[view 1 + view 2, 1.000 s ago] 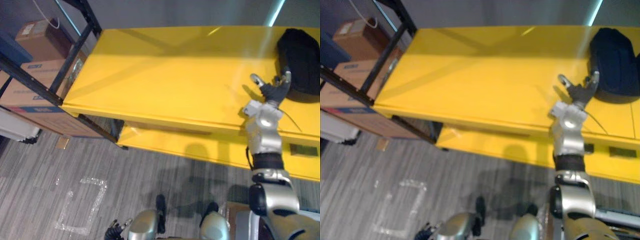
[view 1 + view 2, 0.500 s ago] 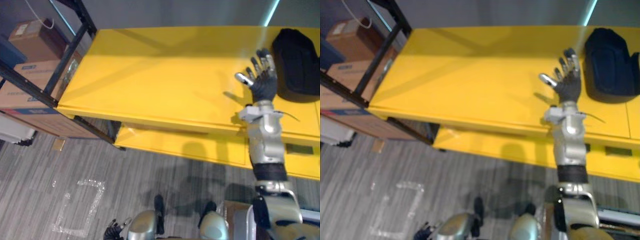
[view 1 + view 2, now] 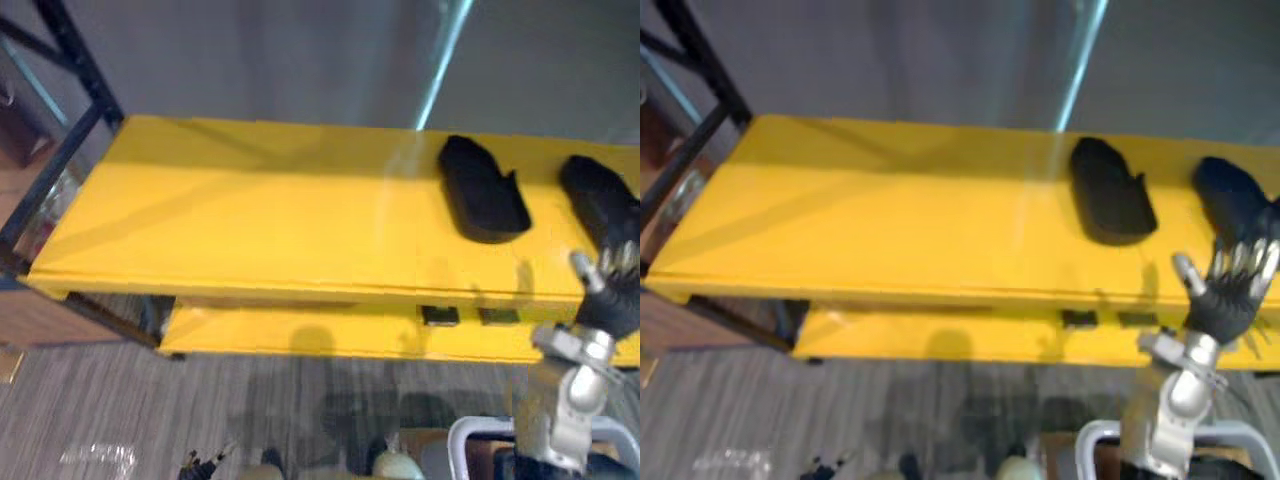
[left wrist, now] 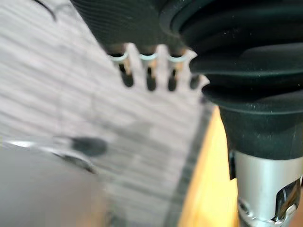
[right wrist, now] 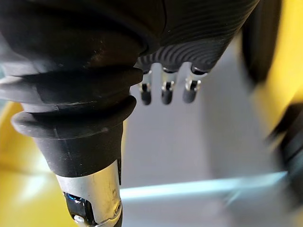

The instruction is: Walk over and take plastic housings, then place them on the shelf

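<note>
Long yellow counter (image 3: 250, 220), smooth and glossy, soft reflections across the top. Second yellow ledge (image 3: 300, 335) below the front edge, set lower. Two small dark rectangular patches on the lower ledge toward the right end. Plain grey wall (image 3: 250, 60) behind, crossed by a thin pale-blue slanted strip (image 3: 440, 60). Grey striped carpet floor (image 3: 100, 410) in front. Black metal rack frame (image 3: 60, 150) off the left end of the counter.

Two plastic housings on the counter top, both matt black, rounded and elongated, shell-like. First housing (image 3: 482, 190) right of the middle, between back and front edges. Second housing (image 3: 598, 200) at the far right end, well apart from the first.

Right hand (image 3: 1225, 295) raised over the front edge at the right end, fingers straight and spread, grasping nothing; fingertips just at the near side of the second housing, contact not discernible.

Left hand (image 4: 147, 75) low over the carpet, fingers loose, holding nothing.
</note>
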